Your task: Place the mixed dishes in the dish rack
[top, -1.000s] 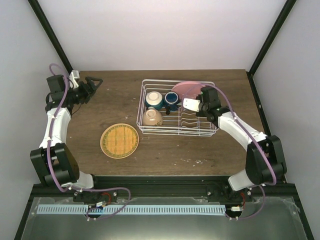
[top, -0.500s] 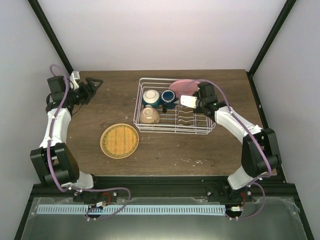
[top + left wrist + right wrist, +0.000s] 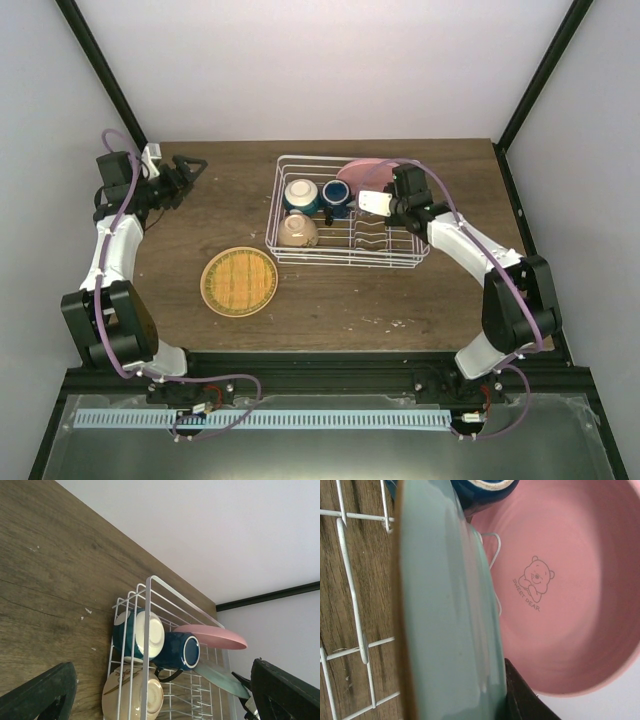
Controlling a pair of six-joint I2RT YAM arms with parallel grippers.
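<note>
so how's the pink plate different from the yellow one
The pink plate sits tilted in the far part of the dish rack; the yellow plate lies flat on the table, outside the rack. The pink plate is smooth, with a small bear print; the yellow plate has a woven grid pattern and a darker rim. Both are round plates.

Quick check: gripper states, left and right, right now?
Left gripper: open, holding nothing.
Right gripper: shut on the pale green plate, over the dish rack.
</note>
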